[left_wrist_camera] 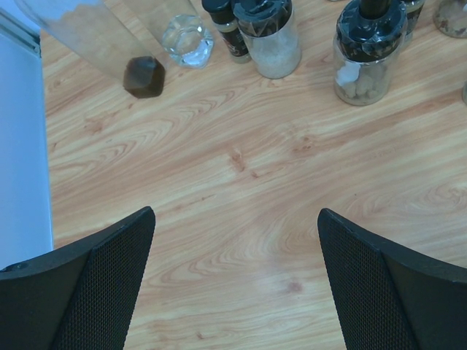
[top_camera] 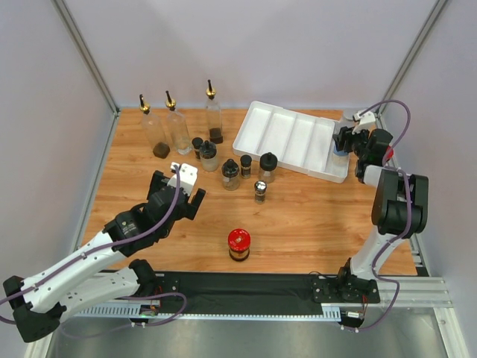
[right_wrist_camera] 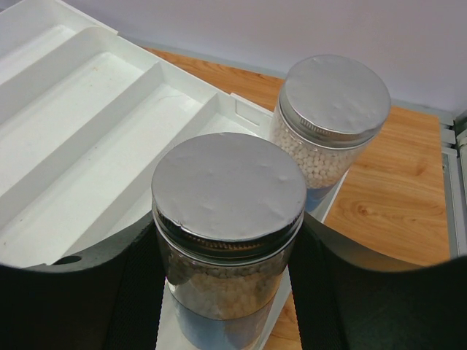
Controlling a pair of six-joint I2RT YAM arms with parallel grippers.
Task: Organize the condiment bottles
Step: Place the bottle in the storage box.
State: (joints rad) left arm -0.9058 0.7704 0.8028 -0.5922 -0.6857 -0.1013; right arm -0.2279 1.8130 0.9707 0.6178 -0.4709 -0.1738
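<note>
- Far left, rear: three tall pourer bottles point(top_camera: 177, 123) stand upright in a row on the table point(top_camera: 313, 216), outside the tray.
- Left gripper point(left_wrist_camera: 235, 215): jaws wide apart with nothing between them. It hovers over bare wood, near the bottles and jars.
- Centre: a cluster of black-capped jars point(top_camera: 230, 174) and one small shaker point(top_camera: 260, 192) stand loose on the wood near the tray's left end. A red-lidded jar point(top_camera: 238, 244) stands alone, nearer the arms.
- White tray point(top_camera: 287, 134): set at the rear right, divided into long compartments.
- Right gripper point(right_wrist_camera: 228, 248): clamped around a silver-lidded jar point(right_wrist_camera: 228, 182), held upright at the tray's right end. Whether its base rests on the tray floor cannot be told. A second silver-lidded jar point(right_wrist_camera: 336, 98) stands just beyond it, apparently in the same end compartment.
- Assessment: the step in hand is placing this jar in the tray. The next move calls for seating it, releasing it and lifting straight out, clear of the neighbouring jar. Most bottles are unsorted, so the task looks to be at an early stage.
</note>
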